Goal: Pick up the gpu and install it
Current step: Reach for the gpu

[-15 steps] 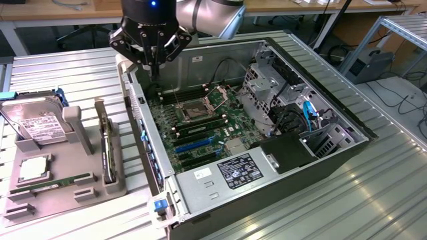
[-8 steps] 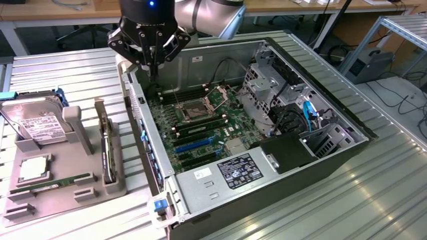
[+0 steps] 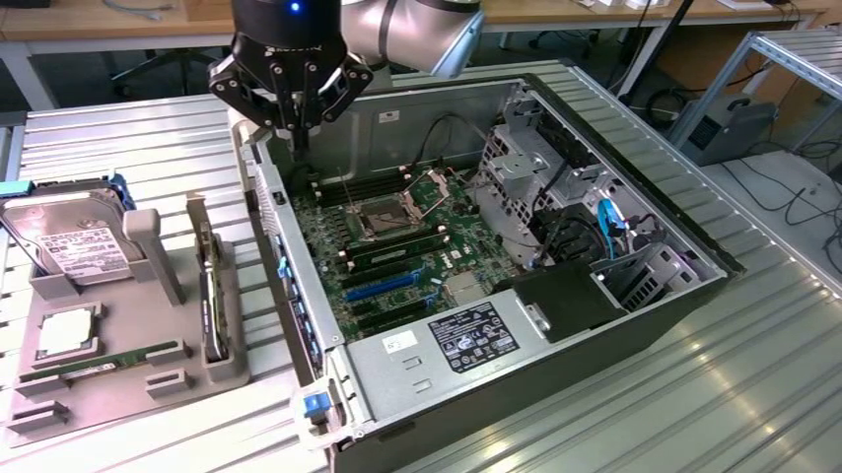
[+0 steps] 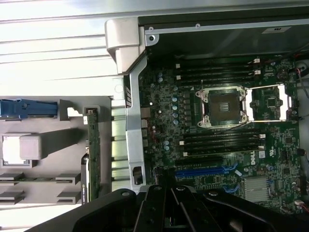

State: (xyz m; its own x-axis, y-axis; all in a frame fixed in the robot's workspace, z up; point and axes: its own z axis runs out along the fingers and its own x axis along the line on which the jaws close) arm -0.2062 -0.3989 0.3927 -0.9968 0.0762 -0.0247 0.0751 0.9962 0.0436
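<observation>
Upper left in the exterior view, our black gripper (image 3: 299,148) hangs shut and empty above the open grey steel computer case (image 3: 435,108). The thin dark gpu card (image 3: 205,286) stands untouched in its grey plastic rack (image 3: 227,365), lower left. We fear such low fingers clipping the case wall.

Exterior view high, oblique, taking in whole open computer case (image 3: 553,394) and grey parts holder (image 3: 224,370), wrist view close, facing straight down, sharing the motherboard (image 4: 159,96) and holder's edge.
</observation>
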